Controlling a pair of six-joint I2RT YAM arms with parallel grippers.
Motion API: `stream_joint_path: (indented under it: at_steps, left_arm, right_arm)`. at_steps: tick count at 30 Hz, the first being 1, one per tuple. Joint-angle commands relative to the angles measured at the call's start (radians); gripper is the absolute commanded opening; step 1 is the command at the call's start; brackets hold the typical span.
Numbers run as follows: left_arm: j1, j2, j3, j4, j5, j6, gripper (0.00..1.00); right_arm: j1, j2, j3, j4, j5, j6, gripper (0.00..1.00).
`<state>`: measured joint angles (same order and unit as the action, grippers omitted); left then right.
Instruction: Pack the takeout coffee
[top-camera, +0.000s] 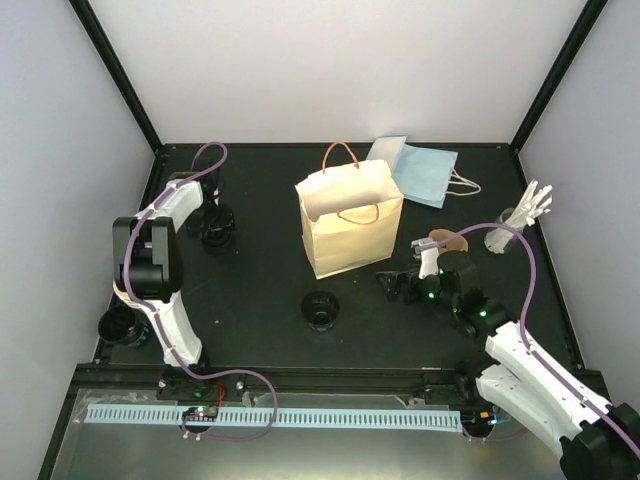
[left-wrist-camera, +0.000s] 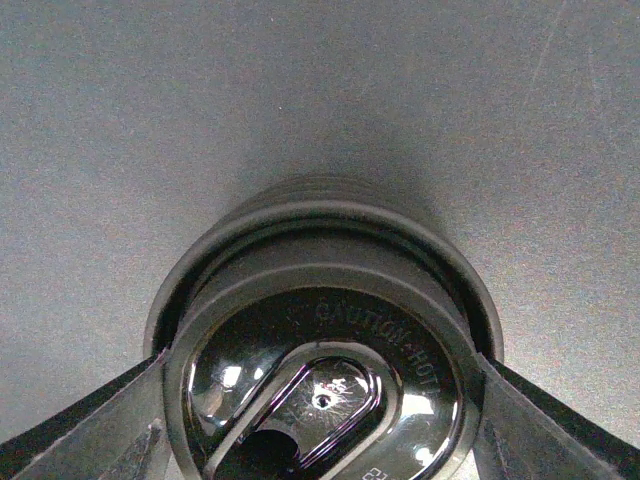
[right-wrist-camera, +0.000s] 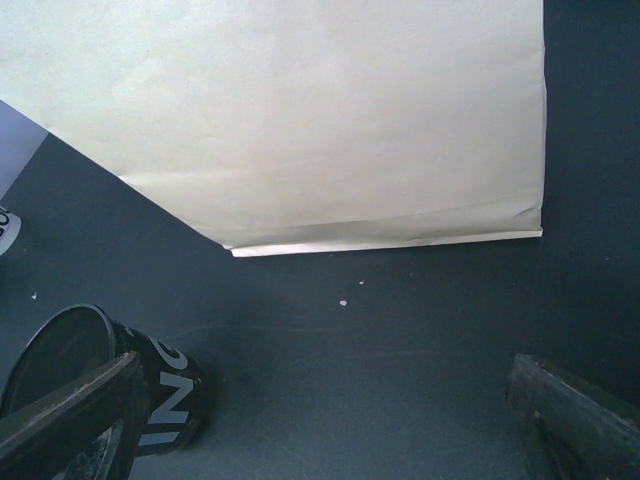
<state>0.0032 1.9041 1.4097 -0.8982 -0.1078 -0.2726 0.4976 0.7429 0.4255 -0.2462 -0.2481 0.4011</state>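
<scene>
No cream-white cup with a black lid shows in any view. A tan paper bag (top-camera: 348, 225) stands open at the table's middle; its lower side fills the right wrist view (right-wrist-camera: 300, 110). An open black cup with white lettering (top-camera: 320, 308) stands in front of it, and also shows in the right wrist view (right-wrist-camera: 150, 390). My left gripper (top-camera: 218, 232) is at the back left, its fingers (left-wrist-camera: 110, 430) pressed against both sides of a glossy black lid (left-wrist-camera: 320, 390) that tops a stack of lids (left-wrist-camera: 320, 215). My right gripper (right-wrist-camera: 330, 400) is open and empty, low beside the bag's right front (top-camera: 392, 285).
Blue bags (top-camera: 425, 170) lie behind the paper bag. A glass of white sticks (top-camera: 520, 220) stands at the right. A brown round thing (top-camera: 452, 242) sits behind my right wrist. Another black cup (top-camera: 120, 325) stands at the table's left front edge.
</scene>
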Motion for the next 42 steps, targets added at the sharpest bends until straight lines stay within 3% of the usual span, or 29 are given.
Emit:
stream_joint_path:
  at_steps: [1,36,37,42]
  left_arm:
    - [-0.005,-0.037,0.023,-0.017,-0.035,-0.003,0.73]
    - [0.020,-0.129,-0.047,0.006,0.043,-0.013,0.75]
    - [0.019,-0.106,-0.029,-0.038,0.051,-0.018,0.74]
    - [0.074,-0.175,-0.135,0.118,0.276,-0.041,0.75]
  right_arm:
    - [-0.001,-0.006,0.012,0.027,-0.009,-0.008,1.00]
    - [-0.002,0.001,0.012,0.024,-0.018,-0.010,1.00]
    - [-0.002,0.000,0.012,0.025,-0.019,-0.010,1.00]
    - [-0.001,0.001,0.013,0.023,-0.018,-0.010,1.00]
